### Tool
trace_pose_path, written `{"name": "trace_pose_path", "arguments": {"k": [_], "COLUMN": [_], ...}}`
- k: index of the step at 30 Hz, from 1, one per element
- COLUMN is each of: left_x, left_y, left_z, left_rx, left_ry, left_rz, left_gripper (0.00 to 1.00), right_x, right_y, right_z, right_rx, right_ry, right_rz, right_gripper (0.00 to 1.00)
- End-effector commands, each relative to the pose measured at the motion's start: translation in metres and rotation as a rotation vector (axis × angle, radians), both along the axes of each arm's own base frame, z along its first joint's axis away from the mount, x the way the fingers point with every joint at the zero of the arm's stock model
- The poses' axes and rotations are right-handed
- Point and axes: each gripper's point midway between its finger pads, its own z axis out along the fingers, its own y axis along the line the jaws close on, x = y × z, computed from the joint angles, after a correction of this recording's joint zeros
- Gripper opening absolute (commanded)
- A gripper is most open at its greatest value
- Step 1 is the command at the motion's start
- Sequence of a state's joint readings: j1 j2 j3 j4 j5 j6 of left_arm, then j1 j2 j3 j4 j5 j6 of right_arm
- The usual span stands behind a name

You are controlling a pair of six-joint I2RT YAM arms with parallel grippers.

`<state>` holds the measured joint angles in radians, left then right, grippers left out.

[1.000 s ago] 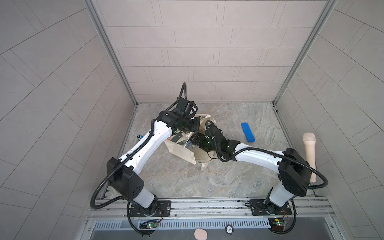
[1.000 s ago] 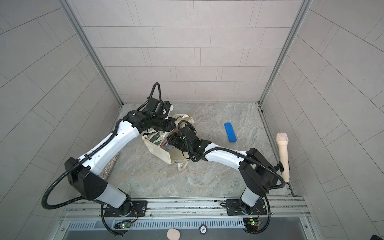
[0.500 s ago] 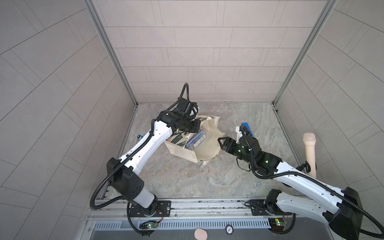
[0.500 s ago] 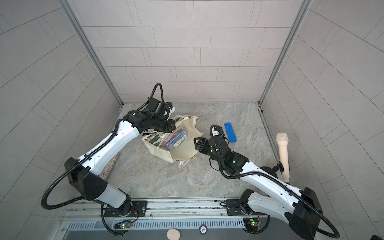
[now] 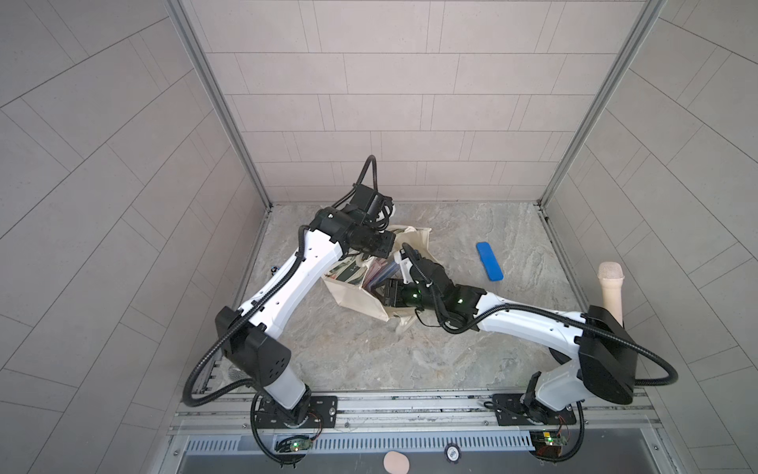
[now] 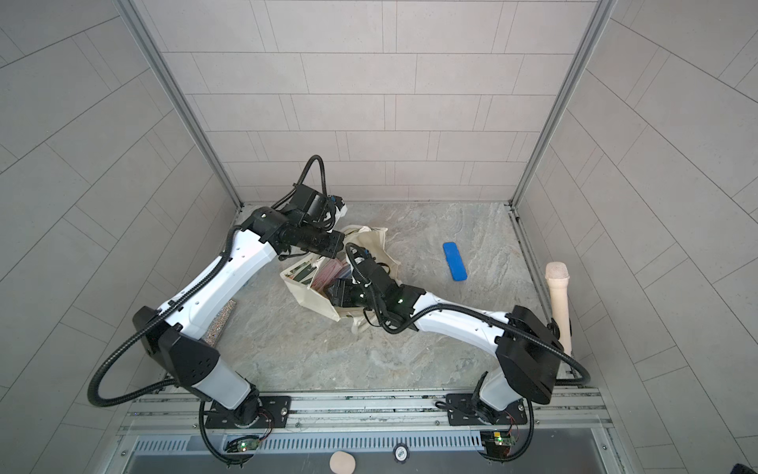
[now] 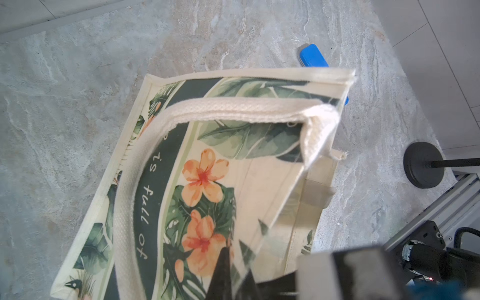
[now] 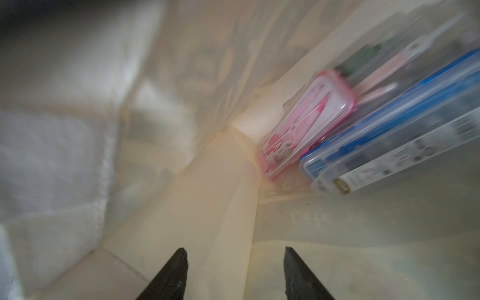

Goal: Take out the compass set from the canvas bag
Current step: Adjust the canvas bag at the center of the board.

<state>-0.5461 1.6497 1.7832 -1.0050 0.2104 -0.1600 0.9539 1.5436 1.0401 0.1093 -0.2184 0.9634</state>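
The canvas bag (image 5: 361, 301) (image 6: 313, 301) lies tipped on the stone table, its mouth facing right. Its leaf and flower print fills the left wrist view (image 7: 202, 181). My left gripper (image 7: 237, 265) (image 5: 387, 243) is shut on the bag's upper rim and holds the mouth up. My right gripper (image 8: 235, 250) is inside the bag, open, with only cloth between its fingers. Ahead of it, against the bag's far corner, a pink compass set case (image 8: 306, 124) lies beside a clear compass set case with blue parts (image 8: 384, 140). In both top views the right wrist (image 5: 410, 293) (image 6: 361, 293) hides the fingertips.
A flat blue case (image 5: 489, 261) (image 6: 454, 261) lies on the table to the right of the bag. A beige microphone-shaped object (image 5: 611, 295) stands at the right wall. A glittery strip (image 6: 219, 324) lies under the left arm. A black round foot (image 7: 423, 168) sits near the rail.
Half a second ago my right arm stood outside the bag, to its right; now it reaches into the bag's mouth again, its jaws narrower. The left arm has kept its hold.
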Motion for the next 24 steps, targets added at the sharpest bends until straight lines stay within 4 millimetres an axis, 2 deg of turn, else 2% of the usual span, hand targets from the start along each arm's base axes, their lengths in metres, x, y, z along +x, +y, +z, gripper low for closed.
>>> {"name": "trace_pose_path", "arguments": {"k": [1, 5, 8, 10, 13, 19, 22, 24], "left_x": [0.012, 0.028, 0.031, 0.027, 0.016, -0.01, -0.02, -0.025], "left_y": [-0.005, -0.016, -0.024, -0.023, -0.015, -0.003, -0.005, -0.007], "left_z": [0.011, 0.026, 0.035, 0.032, 0.02, -0.001, -0.005, -0.007], "left_rx": [0.02, -0.003, -0.036, -0.037, -0.018, -0.044, -0.089, -0.109], "left_ry": [-0.033, -0.056, -0.06, -0.048, -0.023, 0.014, 0.03, 0.028], "left_rz": [-0.012, -0.017, -0.028, -0.031, -0.025, 0.0, 0.001, -0.003], "left_gripper": [0.0, 0.0, 0.0, 0.0, 0.0, 0.0, 0.0, 0.0], "right_x": [-0.015, -0.022, -0.019, -0.014, 0.002, 0.041, 0.051, 0.055], "right_y": [0.031, 0.046, 0.048, 0.046, 0.027, -0.031, -0.042, -0.046], "right_z": [0.019, 0.015, 0.006, -0.002, -0.015, -0.037, -0.048, -0.056], "right_rx": [0.084, 0.125, 0.142, 0.124, 0.07, 0.011, -0.017, -0.026], "right_ry": [-0.019, 0.002, 0.029, 0.036, 0.059, 0.138, 0.205, 0.253], "right_rz": [0.053, 0.055, 0.029, 0.0, -0.095, -0.334, -0.394, -0.443], "right_gripper": [0.59, 0.59, 0.58, 0.58, 0.58, 0.61, 0.62, 0.66]}}
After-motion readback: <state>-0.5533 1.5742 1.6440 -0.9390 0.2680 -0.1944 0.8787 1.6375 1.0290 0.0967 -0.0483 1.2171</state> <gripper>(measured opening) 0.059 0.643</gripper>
